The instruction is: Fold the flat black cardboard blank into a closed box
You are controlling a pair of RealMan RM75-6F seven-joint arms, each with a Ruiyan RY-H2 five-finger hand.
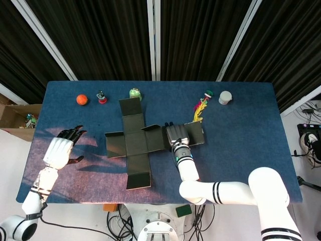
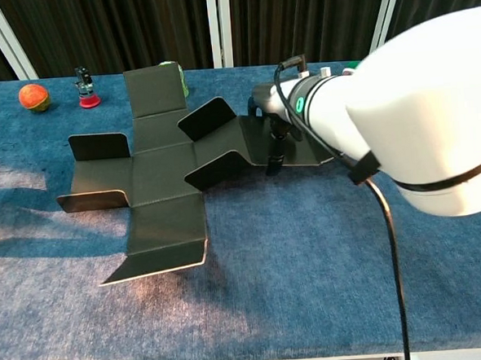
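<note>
The black cardboard blank [image 1: 136, 144] lies unfolded in a cross shape on the blue table [image 1: 251, 150], with its small side flaps standing up. My right hand [image 1: 176, 135] rests palm down on the blank's right-hand panel, fingers pointing to the far side. In the chest view the right hand [image 2: 275, 135] has one dark finger pointing down at the front edge of that panel of the blank [image 2: 162, 172]. My left hand [image 1: 62, 149] hovers well left of the blank, holding nothing, its dark fingers [image 1: 74, 133] loosely apart.
Along the far edge stand an orange ball [image 1: 82, 99], a small red-based figure [image 1: 102, 97], a green object [image 1: 135, 93] right behind the blank's top flap, a yellow-red bundle [image 1: 199, 110] and a white cylinder [image 1: 225, 97]. A cardboard box [image 1: 15, 118] sits off the table's left side.
</note>
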